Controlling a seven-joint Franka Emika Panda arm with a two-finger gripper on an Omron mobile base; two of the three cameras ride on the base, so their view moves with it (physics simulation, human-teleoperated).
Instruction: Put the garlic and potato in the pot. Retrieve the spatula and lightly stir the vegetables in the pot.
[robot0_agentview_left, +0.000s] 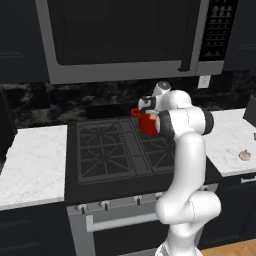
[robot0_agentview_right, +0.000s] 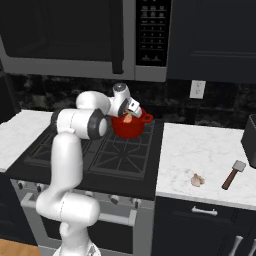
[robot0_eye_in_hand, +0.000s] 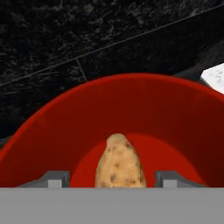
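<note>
The pot (robot0_agentview_right: 129, 126) sits on the back right burner of the stove (robot0_agentview_left: 115, 150), close to the dark backsplash, and the hand (robot0_agentview_right: 130, 114) hangs right over its mouth. In the hand view the potato (robot0_eye_in_hand: 120, 164) shows between the two fingertips (robot0_eye_in_hand: 54, 178), with the red floor of the pot behind it. The tips stand apart on either side of the potato with red showing between each tip and the tuber, so the hand looks open and the potato appears let go or just about to drop. Holding it low over the rim makes sense: a short fall keeps the potato inside. The garlic (robot0_agentview_right: 198, 180) lies on the table (robot0_agentview_right: 200, 155) to the right of the stove, well apart from the pot, and the spatula (robot0_agentview_right: 233, 174) rests near it, further right. Judged from this, the garlic is next.
</note>
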